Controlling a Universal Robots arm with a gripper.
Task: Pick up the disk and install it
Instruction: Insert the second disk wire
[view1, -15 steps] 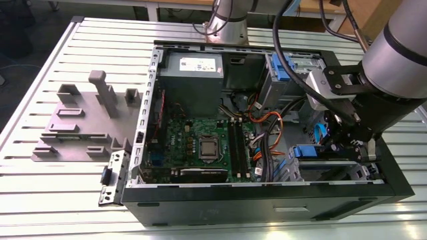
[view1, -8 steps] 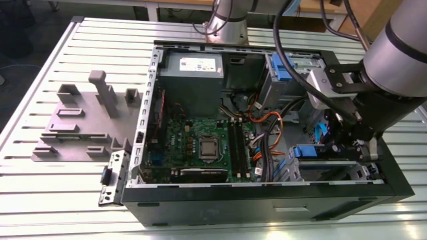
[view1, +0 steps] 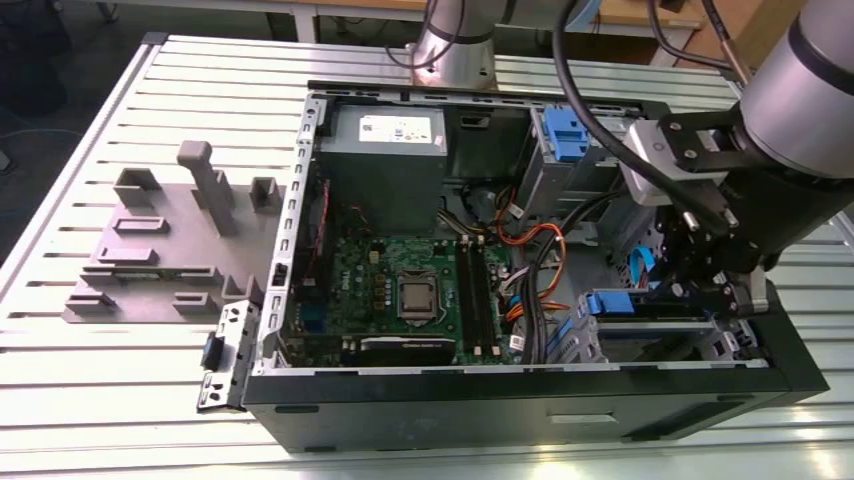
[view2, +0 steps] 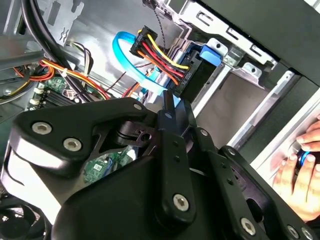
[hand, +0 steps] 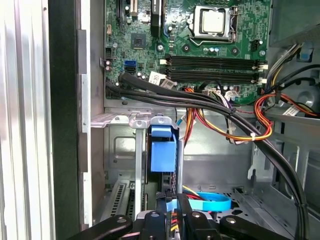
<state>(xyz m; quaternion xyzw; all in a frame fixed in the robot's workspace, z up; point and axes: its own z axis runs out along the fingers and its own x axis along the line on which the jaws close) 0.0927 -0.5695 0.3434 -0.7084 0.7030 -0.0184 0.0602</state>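
The disk, where is it?
— In the metal bay inside the computer case. You can see its blue end sticking out of the slot.

And the gripper?
— Just beside the disk's blue end and pointing at it. Its two fingers are slightly apart with nothing between them.

Does each view show the same?
— No. The first wrist view shows the green board past the bay. The second wrist view shows red and yellow cables plugged in next to the disk, and a person's hand on the case's outer side. The exterior view shows the gripper deep in the case, at the exterior view's right, and a grey block on the table.
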